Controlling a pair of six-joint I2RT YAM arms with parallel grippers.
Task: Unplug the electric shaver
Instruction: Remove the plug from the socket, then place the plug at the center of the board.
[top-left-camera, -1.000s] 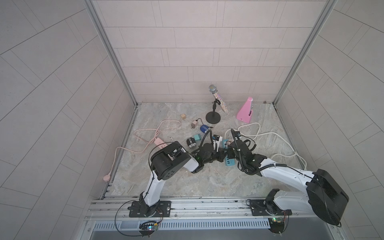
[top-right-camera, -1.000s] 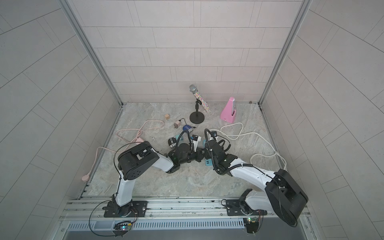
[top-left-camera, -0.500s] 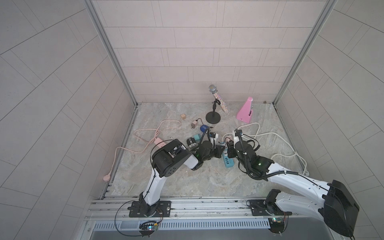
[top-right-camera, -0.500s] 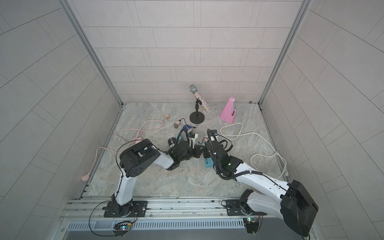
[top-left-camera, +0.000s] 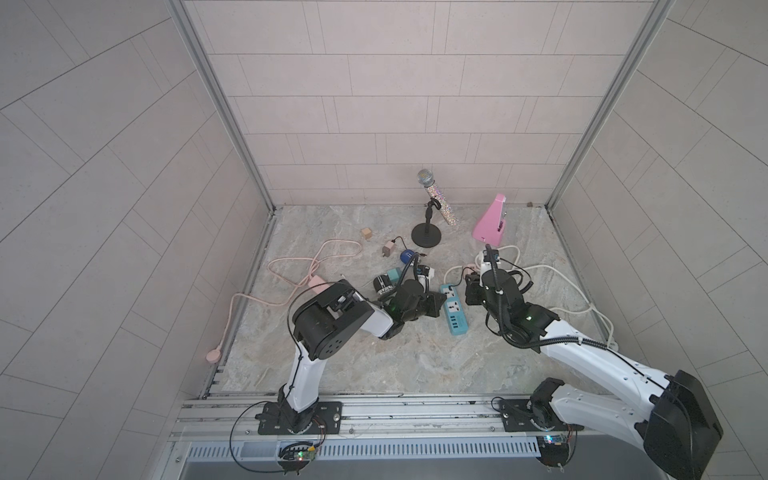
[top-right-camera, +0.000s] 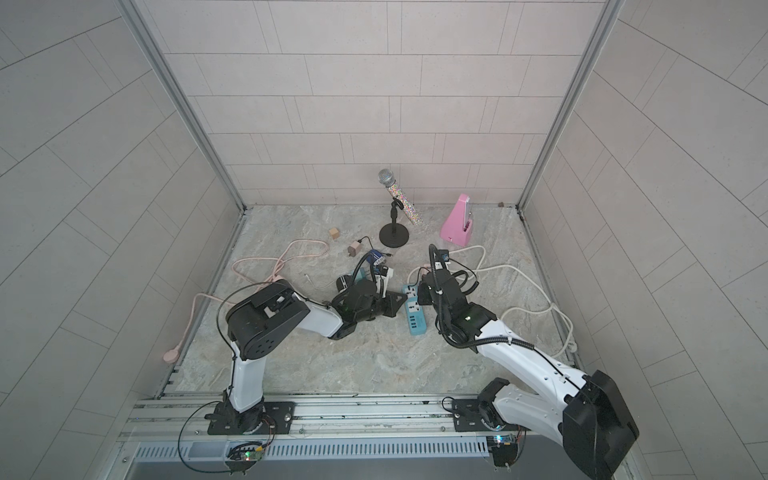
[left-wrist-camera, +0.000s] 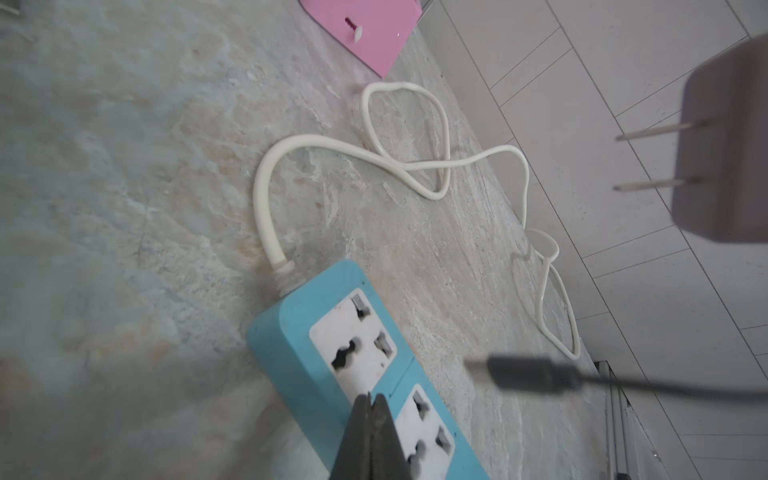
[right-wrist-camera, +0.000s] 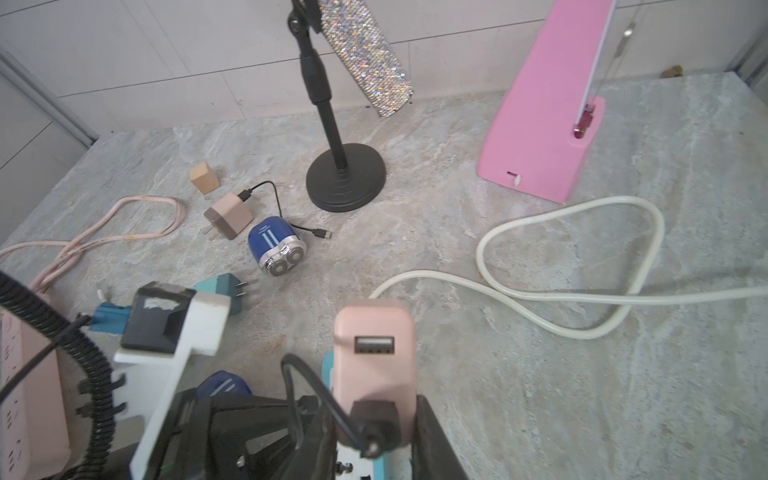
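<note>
My right gripper (right-wrist-camera: 374, 403) (top-left-camera: 471, 286) is shut on a pink plug adapter (right-wrist-camera: 374, 357) and holds it in the air above the blue power strip (top-left-camera: 453, 311) (left-wrist-camera: 291, 340). The adapter's two prongs (left-wrist-camera: 660, 158) hang bare, clear of the sockets. A black cable (right-wrist-camera: 307, 390) is plugged into the adapter, and its far end hangs free. My left gripper (left-wrist-camera: 372, 401) (top-left-camera: 438, 305) is shut and empty, its tips on the strip's edge. A blue electric shaver (right-wrist-camera: 276, 247) (top-left-camera: 408, 256) lies on the floor behind the strip.
A beige adapter (right-wrist-camera: 228, 216) with a black cable, a wooden cube (right-wrist-camera: 203, 176) and a teal plug (right-wrist-camera: 228, 291) lie near the shaver. Behind stand a microphone stand (right-wrist-camera: 345, 178) and a pink metronome (right-wrist-camera: 540, 124). The strip's white cord (right-wrist-camera: 582, 249) loops right; a pink strip (top-left-camera: 318, 284) lies left.
My right arm has risen and drawn back with the pink adapter in its jaws, so the strip's sockets now show bare. The left gripper has stayed on the strip.
</note>
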